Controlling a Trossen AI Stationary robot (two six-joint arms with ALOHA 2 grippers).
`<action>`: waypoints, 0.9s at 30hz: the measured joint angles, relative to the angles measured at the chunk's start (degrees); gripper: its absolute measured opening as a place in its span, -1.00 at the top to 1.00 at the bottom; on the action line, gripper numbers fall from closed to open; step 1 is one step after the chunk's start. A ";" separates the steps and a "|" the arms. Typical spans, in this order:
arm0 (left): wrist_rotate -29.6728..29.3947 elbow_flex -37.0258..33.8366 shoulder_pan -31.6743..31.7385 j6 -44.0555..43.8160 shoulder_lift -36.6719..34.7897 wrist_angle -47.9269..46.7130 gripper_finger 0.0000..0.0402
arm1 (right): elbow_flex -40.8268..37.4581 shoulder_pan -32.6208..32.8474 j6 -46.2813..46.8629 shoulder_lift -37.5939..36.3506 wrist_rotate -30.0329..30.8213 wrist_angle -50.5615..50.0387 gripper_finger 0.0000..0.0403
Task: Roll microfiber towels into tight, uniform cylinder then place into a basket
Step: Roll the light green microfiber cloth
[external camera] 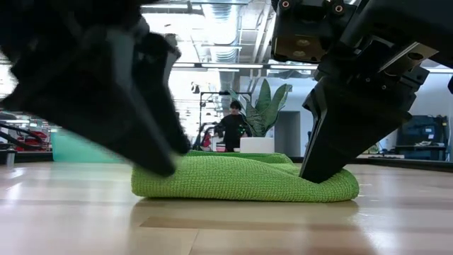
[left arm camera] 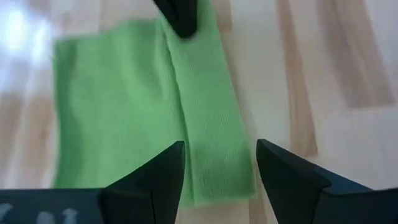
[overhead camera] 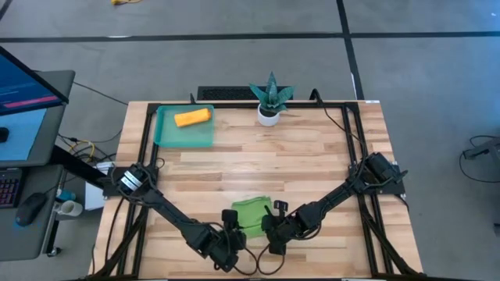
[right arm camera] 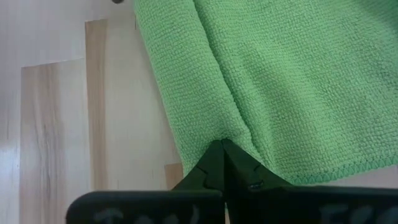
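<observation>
Green towel (overhead camera: 251,214) – folded, between tools | left tool (left arm camera: 217,177) – apart | right tool (right arm camera: 222,149) – clamped on towel fold

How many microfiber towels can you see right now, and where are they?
2. The orange towel lies rolled in the teal basket at the table's far left. The green towel lies folded at the near edge, between both grippers. None appear hidden.

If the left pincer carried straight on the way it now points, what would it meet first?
Most likely the lime green towel: the open left pincer points straight over its folded edge, with the right pincer shut on the far side.
</observation>
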 joint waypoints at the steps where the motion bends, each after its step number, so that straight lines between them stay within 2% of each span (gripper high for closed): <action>1: 0.50 -0.70 0.14 -0.22 0.02 0.38 0.04 | 0.00 0.00 0.00 0.00 0.00 0.00 0.93; 9: 0.80 -1.83 0.25 -0.40 0.07 0.77 0.04 | -0.02 0.09 0.00 0.02 0.00 0.02 0.92; 13: -0.83 -1.83 0.09 1.54 0.07 0.41 0.04 | -0.02 0.11 0.00 0.02 0.00 0.02 0.93; 21: -1.86 1.22 -1.23 3.84 0.07 -0.69 0.04 | -0.02 0.11 0.00 0.02 0.00 0.07 0.92; 27: -1.58 0.63 -1.89 5.88 0.04 0.67 0.04 | -0.02 0.11 0.00 0.02 0.00 0.07 0.93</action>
